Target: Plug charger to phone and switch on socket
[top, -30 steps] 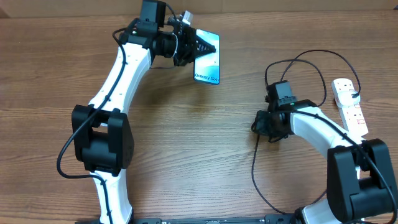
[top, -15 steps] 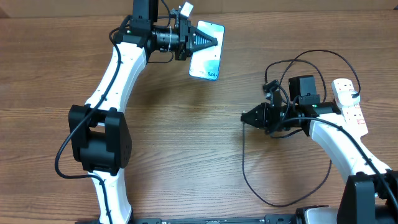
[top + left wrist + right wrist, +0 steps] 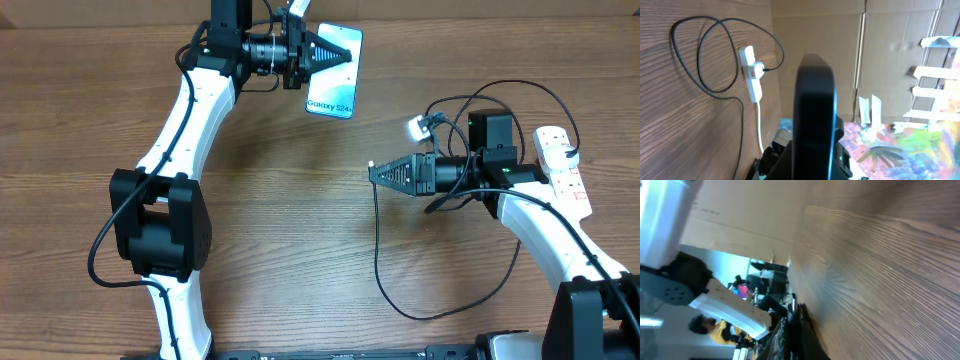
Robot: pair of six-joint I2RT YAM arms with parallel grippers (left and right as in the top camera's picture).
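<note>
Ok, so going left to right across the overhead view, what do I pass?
Left arm's black elbow joint → slim cyan-screened phone, pinched by the left gripper → right gripper, shut on the thin black charger cable → white power strip with red switches.

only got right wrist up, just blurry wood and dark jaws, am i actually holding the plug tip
Observer: yes, the right gripper has its jaws shut on the charger tip.
Operator: where's the phone
Observer: the left gripper holds the phone in the air, ahead-left of your tip.
Operator: other end plugged in
Observer: left wrist shows a white plug in the socket; whether it's switched on is too small to tell.
</note>
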